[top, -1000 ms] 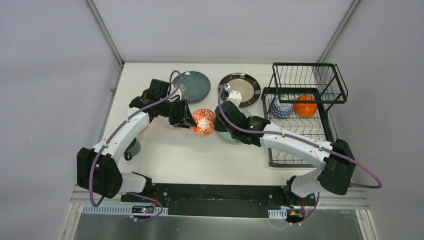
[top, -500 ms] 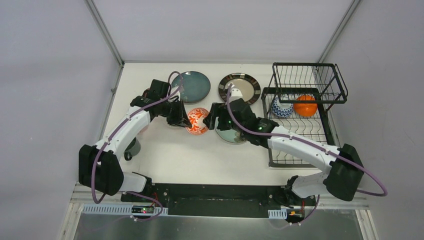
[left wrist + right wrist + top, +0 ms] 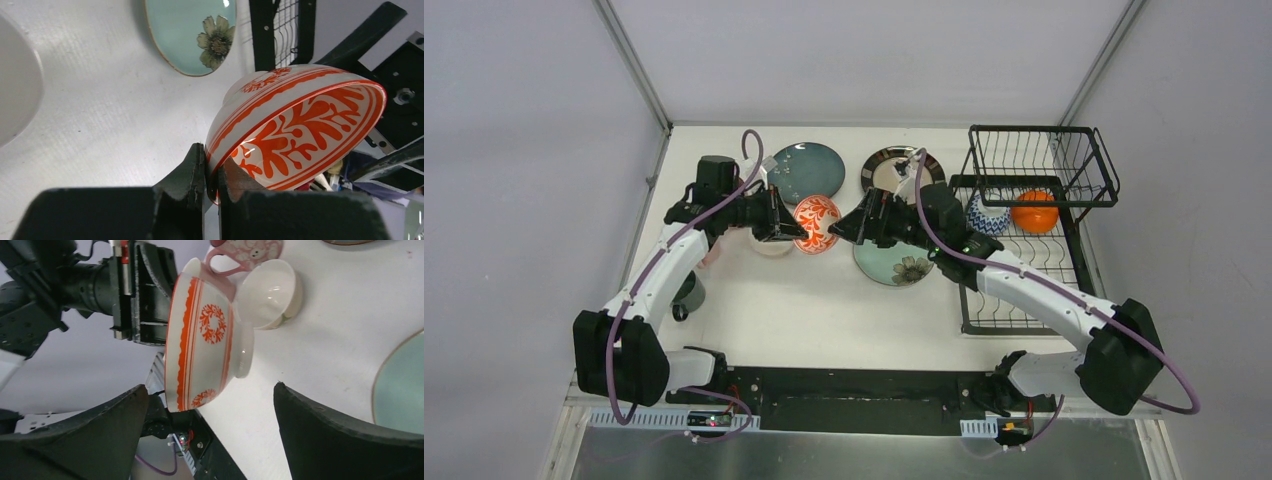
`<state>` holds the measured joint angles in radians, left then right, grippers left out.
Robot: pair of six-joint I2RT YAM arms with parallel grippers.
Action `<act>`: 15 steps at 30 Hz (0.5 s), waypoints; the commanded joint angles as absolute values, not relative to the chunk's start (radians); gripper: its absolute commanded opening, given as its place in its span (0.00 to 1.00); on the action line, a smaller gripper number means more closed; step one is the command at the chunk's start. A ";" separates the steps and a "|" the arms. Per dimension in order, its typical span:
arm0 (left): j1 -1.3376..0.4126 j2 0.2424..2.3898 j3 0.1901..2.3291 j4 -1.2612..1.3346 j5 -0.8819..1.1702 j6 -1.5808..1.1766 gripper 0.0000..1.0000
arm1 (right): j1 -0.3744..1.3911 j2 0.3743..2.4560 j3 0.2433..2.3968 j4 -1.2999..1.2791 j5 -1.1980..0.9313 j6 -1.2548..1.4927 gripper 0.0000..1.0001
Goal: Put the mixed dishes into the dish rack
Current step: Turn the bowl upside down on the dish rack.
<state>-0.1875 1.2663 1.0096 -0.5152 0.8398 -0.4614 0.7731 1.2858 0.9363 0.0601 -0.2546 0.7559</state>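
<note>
Top external view: a small, glossy white ceramic red-patterned bowl (image 3: 816, 222) is held between the two arms, left of the black wire dish rack (image 3: 966, 318) and apparently clear of the white table (image 3: 824, 310). The left gripper (image 3: 210, 170) is clamped on its rim, one finger inside and one outside, with the bowl tipped on its side. The right gripper (image 3: 210, 386) is spread wide, its dark fingers either side of the bowl's foot without touching it.

The step in hand is judged to be a handover from left arm to right. Next, the right fingers would need to close on the bowl before the left grip is released; the smooth glaze and rounded wall could let it slip, so a hold across the rim or foot seems safer.

A mint green plate with a flower (image 3: 894, 265) lies flat beside the rack, while a dark teal speckled plate (image 3: 809, 170) and a dark-rimmed beige plate (image 3: 889, 170) lie farther back. A plain white bowl (image 3: 270, 292) and a pink cup (image 3: 250, 250) stand together on the table. An orange bowl (image 3: 1034, 210) and a blue-patterned bowl (image 3: 986, 215) sit in the rack.
</note>
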 commanded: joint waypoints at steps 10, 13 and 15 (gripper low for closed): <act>-0.183 1.199 0.986 -0.326 1.063 -0.545 0.00 | 0.768 1.376 0.941 0.285 -0.418 0.856 0.87; -0.183 1.195 0.978 -0.326 1.064 -0.545 0.00 | 0.768 1.376 0.929 0.320 -0.420 0.867 0.80; -0.183 1.197 0.973 -0.326 1.062 -0.542 0.00 | 0.767 1.377 0.920 0.341 -0.422 0.874 0.76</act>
<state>-0.1822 1.2449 0.9733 -0.4084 0.9802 -0.5282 0.7719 1.3735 0.9344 0.2333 -0.4091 0.8486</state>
